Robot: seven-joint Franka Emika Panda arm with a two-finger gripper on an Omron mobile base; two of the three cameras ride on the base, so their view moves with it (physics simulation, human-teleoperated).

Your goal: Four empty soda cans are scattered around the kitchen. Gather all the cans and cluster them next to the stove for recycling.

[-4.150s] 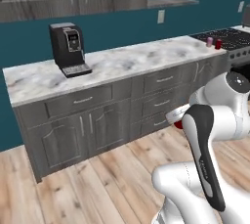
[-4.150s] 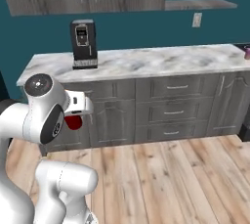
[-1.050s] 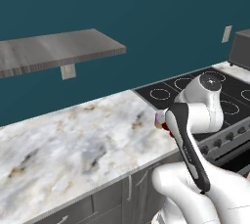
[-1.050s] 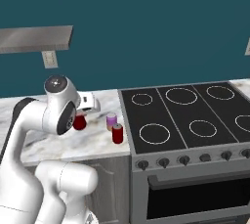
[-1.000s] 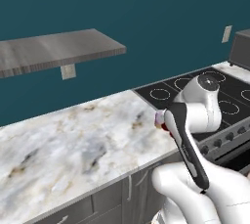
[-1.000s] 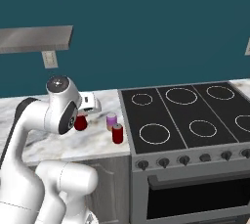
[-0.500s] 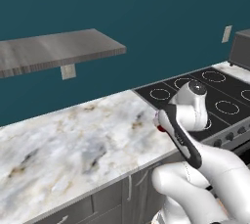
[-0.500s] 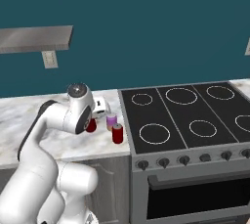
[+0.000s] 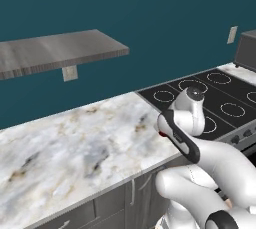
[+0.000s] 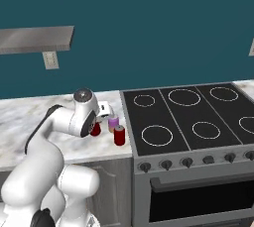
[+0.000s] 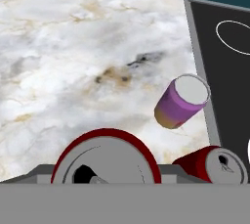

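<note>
While clasped about a red can (image 11: 105, 162) (silver top), hand (image 11: 105, 179) half-wide, above marble counter (image 11: 58, 61).

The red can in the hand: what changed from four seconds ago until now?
The base drove from the coffee-machine counter to the stove. In the last second the hand carried its red can lower, toward the purple can and the other red can. It is still gripped. Those two cans stayed in place.
</note>
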